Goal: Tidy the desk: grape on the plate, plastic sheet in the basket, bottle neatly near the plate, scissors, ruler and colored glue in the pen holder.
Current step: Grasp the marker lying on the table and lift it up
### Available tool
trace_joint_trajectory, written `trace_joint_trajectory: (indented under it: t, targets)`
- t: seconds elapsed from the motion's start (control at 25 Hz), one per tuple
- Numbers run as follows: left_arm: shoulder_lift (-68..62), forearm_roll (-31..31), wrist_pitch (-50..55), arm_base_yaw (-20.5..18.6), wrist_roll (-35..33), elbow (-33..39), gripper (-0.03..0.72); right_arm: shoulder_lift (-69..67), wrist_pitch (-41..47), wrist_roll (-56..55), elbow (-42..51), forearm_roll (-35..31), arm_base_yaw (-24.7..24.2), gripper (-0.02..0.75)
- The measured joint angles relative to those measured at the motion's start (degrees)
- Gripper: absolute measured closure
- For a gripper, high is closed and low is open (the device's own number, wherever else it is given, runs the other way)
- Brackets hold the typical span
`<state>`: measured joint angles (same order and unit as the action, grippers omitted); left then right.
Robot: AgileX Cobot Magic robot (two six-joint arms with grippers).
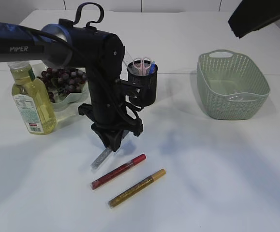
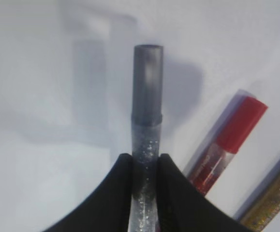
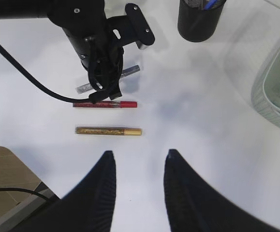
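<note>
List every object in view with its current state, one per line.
left end effector: shut on silver glitter glue
silver glitter glue: gripped, capped
right end effector: open, empty
red glitter glue: lying on table
gold glitter glue: lying on table
pen holder: upright, holds scissors
basket: upright
grapes: on plate
bottle: upright

Bright, even light from above; soft shadows on a white counter (image 1: pixel 217 183).

The exterior view is sharp, with faint grey shadows spreading under the arm and beside the basket (image 1: pixel 232 86). The left wrist view is soft and close: the silver glue tube (image 2: pixel 147 111) is slightly blurred, and the dark jaws are out of focus. The right wrist view bends towards its edges, its near jaws blurred.
</note>
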<state>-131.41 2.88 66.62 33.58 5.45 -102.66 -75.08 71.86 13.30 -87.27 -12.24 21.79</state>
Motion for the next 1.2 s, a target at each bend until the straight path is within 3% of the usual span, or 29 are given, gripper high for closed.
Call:
trace_joint_trajectory:
  t: [0.2,0.36,0.72,1.2]
  targets:
    - [2.93,0.0,0.29,0.0,0.0,0.98,0.575,0.0,0.0,0.0,0.0,0.0,0.0,0.459]
    - [7.97,0.34,-2.23,0.0,0.0,6.52,0.575,0.0,0.0,0.0,0.0,0.55,0.0,0.459]
    - [21.99,0.28,-25.46,0.0,0.0,24.22,0.575,0.0,0.1,0.11,0.0,0.89,0.0,0.459]
    - [22.45,-1.59,-45.97,0.0,0.0,26.23,0.575,0.0,0.1,0.11,0.0,0.89,0.0,0.459]
